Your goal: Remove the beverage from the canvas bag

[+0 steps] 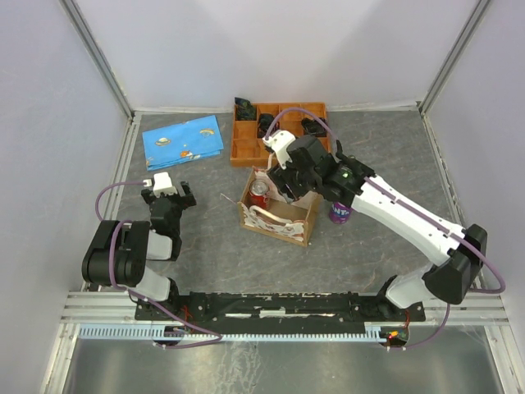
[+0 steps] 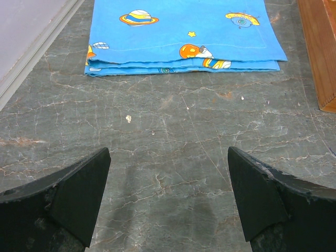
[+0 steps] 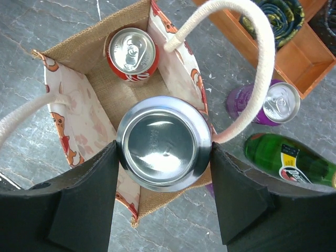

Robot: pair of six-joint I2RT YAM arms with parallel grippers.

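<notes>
- The silver can (image 3: 164,142) is pinched between the two fingers (image 3: 86,205) of the right gripper (image 3: 164,157), one finger pressed against each side. Its plain, domed metal end faces the wrist camera.
- The held can sits over the mouth of the canvas bag (image 3: 71,113) at the bag's right end. I cannot tell whether it is clear of the rim.
- A red can (image 3: 132,52) stands upright in a far corner of the bag, top up, touching the tan lining.
- The bag stands open around the middle of the surface (image 1: 385,156). One cream handle (image 3: 252,58) loops up over its far side.
- A purple can (image 3: 273,102) stands upright on the surface just beside the bag, to its right.
- A green bottle (image 3: 289,160) lies on its side close to the purple can, on the side farther from the arms.
- An orange compartment tray (image 1: 239,152) rests against the middle of the far edge, behind the bag, with dark items in some compartments.
- A folded blue cloth (image 1: 182,141) printed with planets lies towards the far left corner.
- The left gripper (image 2: 168,157) hangs over bare surface near the left edge, fingers spread wide and holding nothing, with the cloth ahead of it.
</notes>
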